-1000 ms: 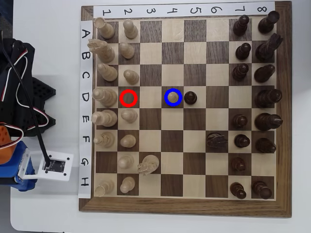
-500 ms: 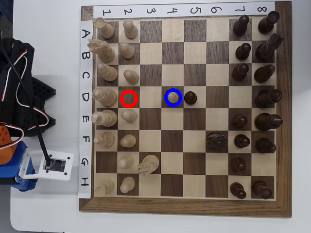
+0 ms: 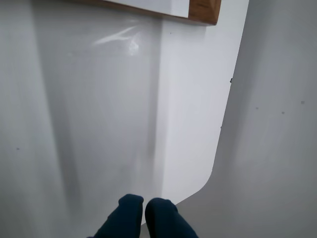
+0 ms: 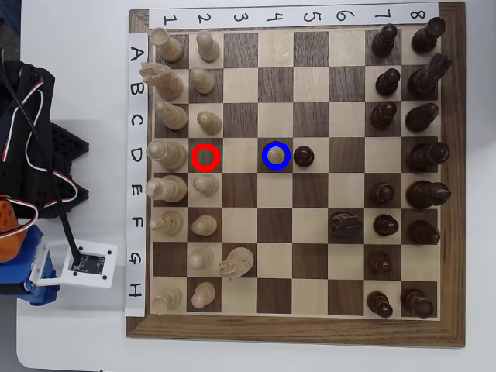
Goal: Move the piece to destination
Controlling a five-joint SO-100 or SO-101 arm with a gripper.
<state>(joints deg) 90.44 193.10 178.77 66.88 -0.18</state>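
Pawn stood inside blue-ringed square, task seemingly done; jaws clenched empty over bare table, off chessboard.

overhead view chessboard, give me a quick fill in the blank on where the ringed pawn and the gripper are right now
1. The pale pawn stands inside the ___ ring.
2. The red ring lies on the column labelled ___.
3. The piece just right of the pale pawn, overhead, is a ___ pawn.
4. In the wrist view the gripper hangs over the white table, its fingertips ___.

Missing words: blue; 2; dark; together
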